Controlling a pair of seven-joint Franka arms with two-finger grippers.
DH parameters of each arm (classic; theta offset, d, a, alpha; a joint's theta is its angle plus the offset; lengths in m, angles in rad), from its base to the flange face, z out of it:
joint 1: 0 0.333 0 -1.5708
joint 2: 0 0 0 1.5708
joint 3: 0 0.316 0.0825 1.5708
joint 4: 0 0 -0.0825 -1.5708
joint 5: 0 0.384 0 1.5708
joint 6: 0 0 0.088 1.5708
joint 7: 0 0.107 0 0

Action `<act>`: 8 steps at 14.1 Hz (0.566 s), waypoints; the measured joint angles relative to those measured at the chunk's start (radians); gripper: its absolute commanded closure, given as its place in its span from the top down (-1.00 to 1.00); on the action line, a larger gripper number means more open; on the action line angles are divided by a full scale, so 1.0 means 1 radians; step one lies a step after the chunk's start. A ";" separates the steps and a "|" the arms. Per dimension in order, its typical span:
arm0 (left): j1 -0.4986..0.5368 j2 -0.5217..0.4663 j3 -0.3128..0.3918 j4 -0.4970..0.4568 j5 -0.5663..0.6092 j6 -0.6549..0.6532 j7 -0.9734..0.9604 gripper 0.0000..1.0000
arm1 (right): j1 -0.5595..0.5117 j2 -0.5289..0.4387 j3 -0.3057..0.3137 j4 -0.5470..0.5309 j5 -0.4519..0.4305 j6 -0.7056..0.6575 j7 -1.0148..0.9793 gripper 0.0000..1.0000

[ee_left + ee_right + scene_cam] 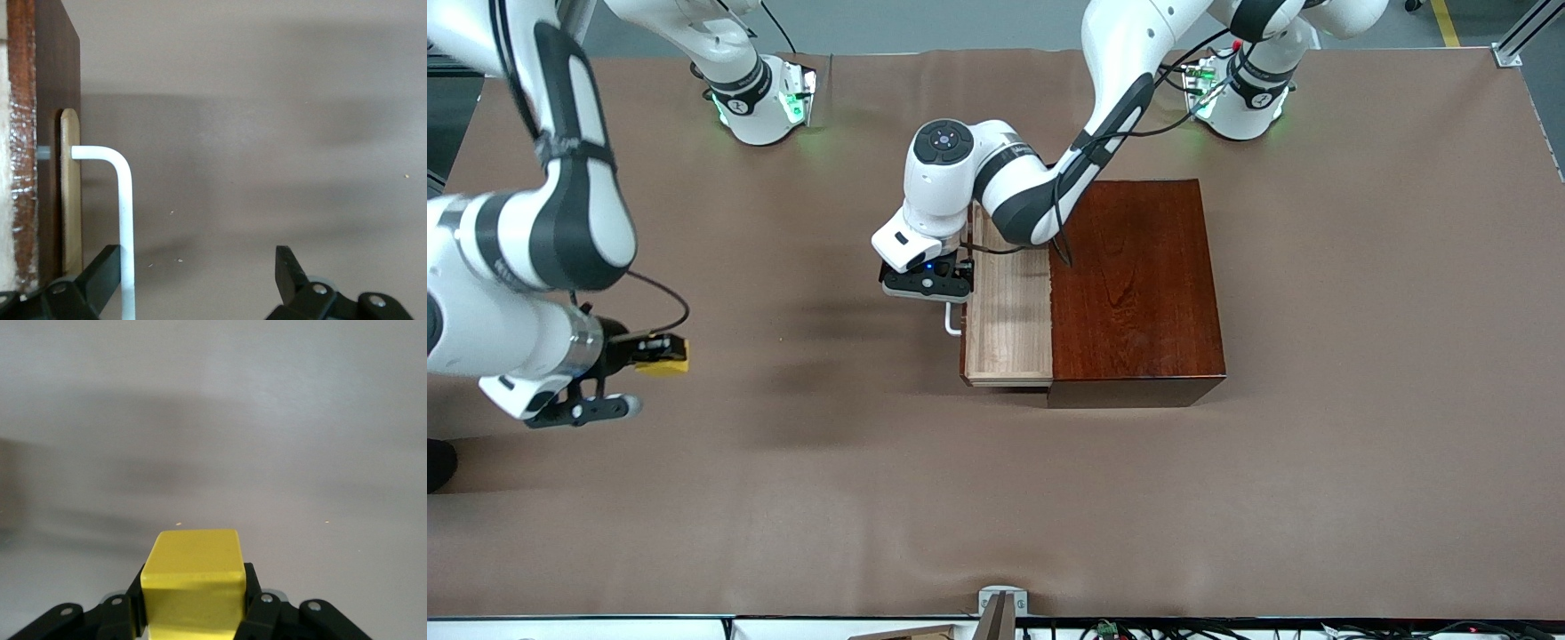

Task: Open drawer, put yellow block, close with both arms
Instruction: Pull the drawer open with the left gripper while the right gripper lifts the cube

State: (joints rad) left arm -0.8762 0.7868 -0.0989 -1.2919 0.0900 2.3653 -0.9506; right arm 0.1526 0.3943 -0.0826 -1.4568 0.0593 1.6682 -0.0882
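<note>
- The right gripper (193, 613) has its black fingers (257, 613) pressed against two opposite sides of the yellow block (193, 577), which sits squarely between them with its top and one side face showing (the grip looks snug, no gap on either side).
- In the front view that block (665, 357) hangs with the right gripper (649, 348) over bare table toward the right arm's end, well apart from the drawer; a shadow lies on the brown table cover (996, 498) beneath it.
- The right arm (525, 240) comes in from its base at the top of the front view and bends low over that end of the table.
- The left gripper (193, 280) stands wide: one finger (100, 277) is just beside the drawer front, the other (290, 270) well out over the table, and the white handle (125, 227) runs between them, close to the first finger (whether it touches I cannot tell).
- From the front, the left gripper (927, 283) sits over the handle (952, 320), at the drawer's face.
- The drawer (1009, 311) is pulled partway out of the dark reddish-brown box (1134, 284), its pale wood tray open toward the right arm's end.
- The left arm (1040, 178) reaches from its base across the box top to the drawer.
</note>
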 measured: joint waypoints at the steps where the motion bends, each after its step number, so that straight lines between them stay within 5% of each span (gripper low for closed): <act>1: -0.002 0.000 0.000 0.003 -0.009 0.009 0.000 1.00 | 0.021 -0.019 0.003 -0.001 0.000 -0.015 -0.001 -1.00; 8: -0.004 -0.001 -0.005 0.028 -0.057 0.033 -0.007 1.00 | 0.081 -0.066 0.008 -0.007 0.000 -0.045 -0.145 -1.00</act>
State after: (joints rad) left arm -0.8807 0.7853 -0.1040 -1.2635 0.0334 2.3985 -0.9581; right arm 0.2337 0.3285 -0.0751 -1.4634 0.0594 1.6232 -0.2328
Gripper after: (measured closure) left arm 0.000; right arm 0.441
